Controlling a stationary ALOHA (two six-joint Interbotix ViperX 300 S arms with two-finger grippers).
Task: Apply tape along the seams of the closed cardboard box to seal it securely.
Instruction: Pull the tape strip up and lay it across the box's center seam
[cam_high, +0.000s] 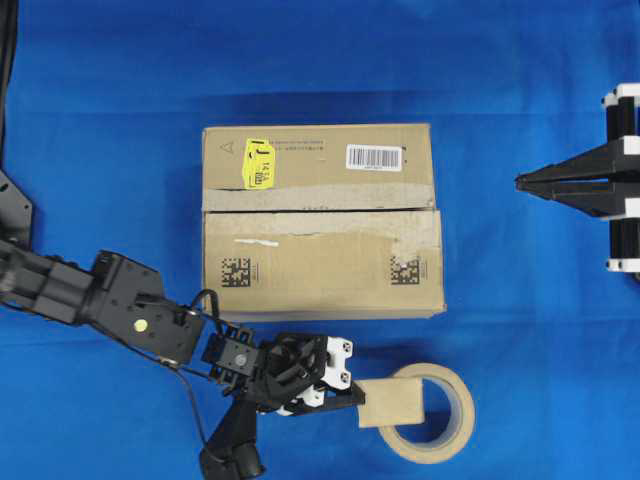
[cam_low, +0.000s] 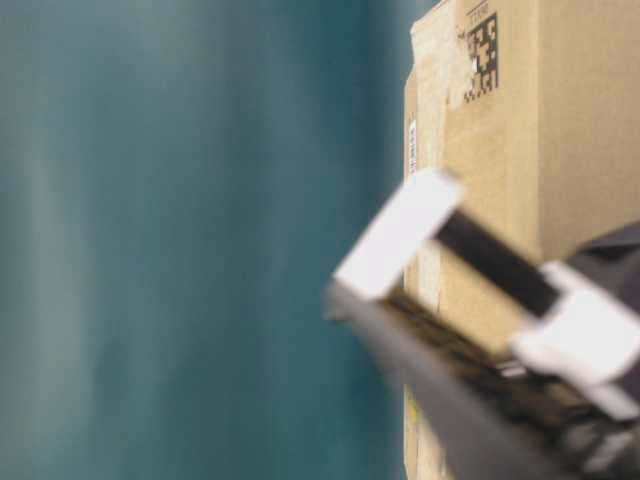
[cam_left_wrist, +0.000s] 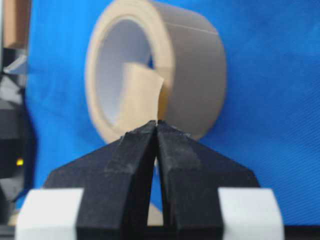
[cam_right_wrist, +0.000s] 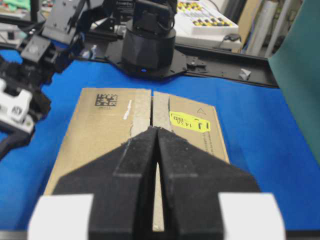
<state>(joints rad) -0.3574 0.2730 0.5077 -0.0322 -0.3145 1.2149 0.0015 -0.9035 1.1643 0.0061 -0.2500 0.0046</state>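
The cardboard box (cam_high: 320, 272) lies in the middle of the blue table, flaps closed, with a yellow sticker (cam_high: 258, 163) on top. Its seam (cam_high: 320, 210) runs left to right between old dull tape strips. In front of the box my left gripper (cam_high: 357, 397) is shut on the left edge of the tape (cam_high: 392, 402), a small tan piece lying across the tape roll (cam_high: 466, 405). The left wrist view shows the tape (cam_left_wrist: 140, 95) rising from the closed fingertips (cam_left_wrist: 170, 135). My right gripper (cam_high: 520, 182) is shut and empty, off the box's right end, in line with the seam (cam_right_wrist: 152, 107).
The tape roll (cam_left_wrist: 195, 75) lies flat near the table's front edge, right of my left arm (cam_high: 120, 295). The table-level view is blurred, showing the box (cam_low: 560, 150) behind a gripper finger (cam_low: 400, 235). My left arm's black base (cam_right_wrist: 147, 45) stands beyond the box.
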